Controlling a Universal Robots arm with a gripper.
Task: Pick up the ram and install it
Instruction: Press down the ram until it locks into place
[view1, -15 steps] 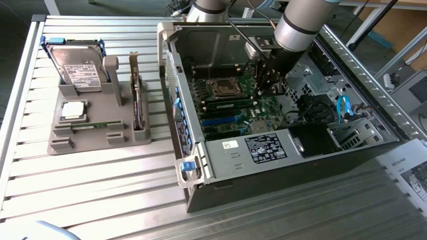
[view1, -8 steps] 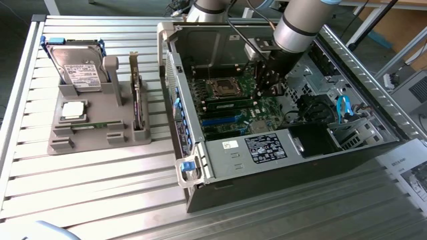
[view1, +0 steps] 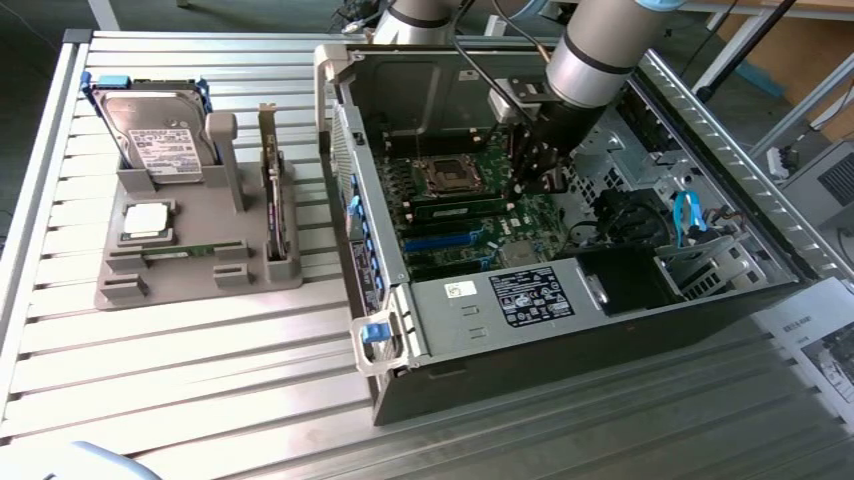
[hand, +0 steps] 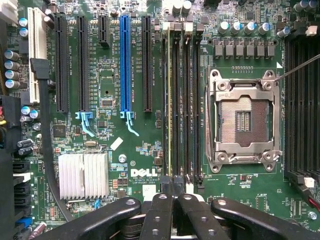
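Note:
A ram (view1: 454, 208) stick, thin and green, stands edge-up in a memory slot beside the empty processor socket (view1: 447, 175) inside the open computer case (view1: 601, 345). In the wrist view the ram (hand: 170, 100) runs as a narrow yellow-green edge among the black slots. My gripper (hand: 173, 187) is shut, its fingertips together right over the stick's near end. I cannot tell whether they touch it. In the exterior view my gripper (view1: 545, 180) hangs low over the motherboard, inside the case. A second, similar stick (view1: 180, 250) stands on its long edge in the grey holder (view1: 187, 285).
The grey holder on the slatted table also carries a hard drive (view1: 154, 135), a square silver processor chip (view1: 147, 220) and an upright expansion card (view1: 276, 200). Case walls, the power supply (view1: 534, 295), a drive bay and cables close in around the arm. The processor socket (hand: 245, 120) stands open.

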